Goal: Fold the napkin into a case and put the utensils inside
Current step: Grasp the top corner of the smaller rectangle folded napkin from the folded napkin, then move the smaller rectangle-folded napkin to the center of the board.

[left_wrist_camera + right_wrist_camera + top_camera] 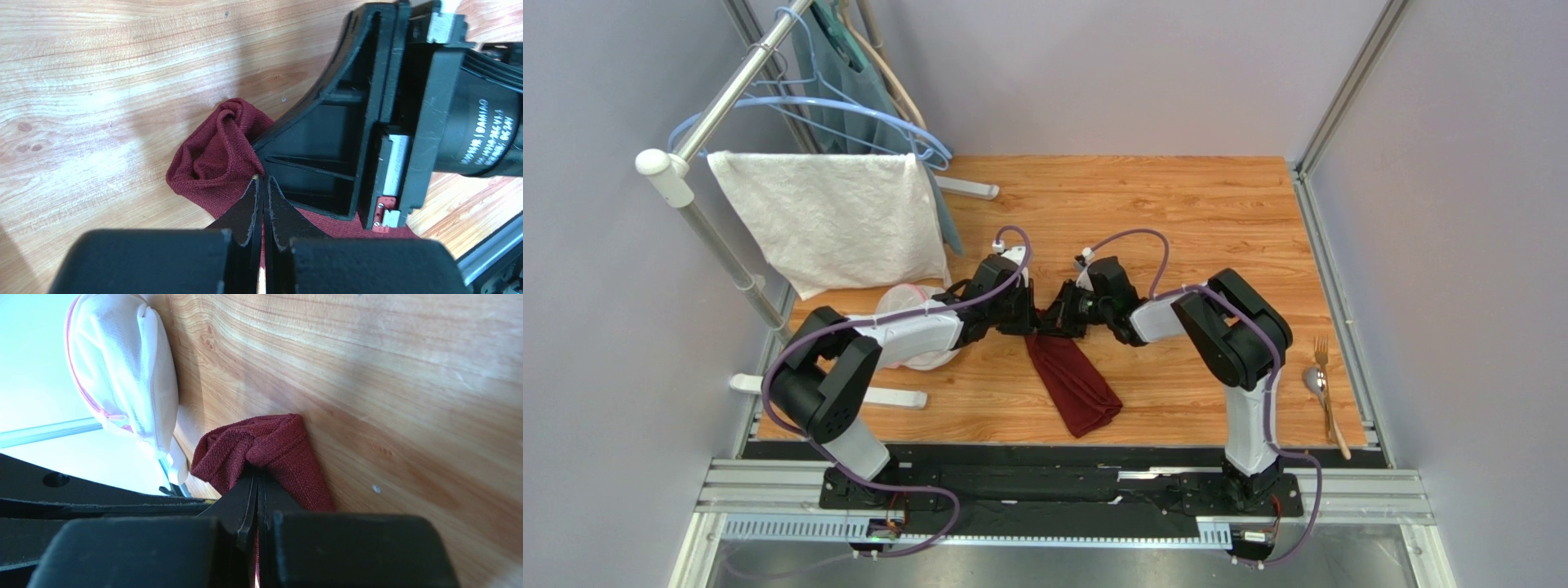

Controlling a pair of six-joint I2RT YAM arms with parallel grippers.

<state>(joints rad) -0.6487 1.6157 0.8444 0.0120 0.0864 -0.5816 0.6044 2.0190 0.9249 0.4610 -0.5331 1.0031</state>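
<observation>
Wood-grain laminate, orange-brown and smooth, covers the table (1210, 221), which is enclosed by plain grey walls.

Left tool (263, 184): the black fingers are pressed flat together, clamped on a bunched corner of the napkin (212, 153). The cloth is dark maroon with a fine, soft weave, and it puckers into rounded folds directly ahead of the fingertips.

Right tool (256, 478): the fingers are likewise together, pinching the same cloth where it rises into a creased peak at the tips. The two tools meet nose to nose, almost touching.

From that shared pinch point, the napkin runs back toward the arm bases as a narrow, elongated band. It lies slantwise on the table, and its near end is squared off.

Utensils: a fork (1320, 354) and a spoon (1314, 382), both with silver metal heads and slim tan handles, lie side by side well apart from the right tool, on its right, by the table's edge.

A white mesh pouch (123, 361) with pink zip trim, rounded in shape, lies near the left tool on its left.

A white textured towel (836, 221) hangs from a rail (725, 98) on a pale blue hanger beyond the left tool, with pale blue wire hangers (854, 116) behind it.
</observation>
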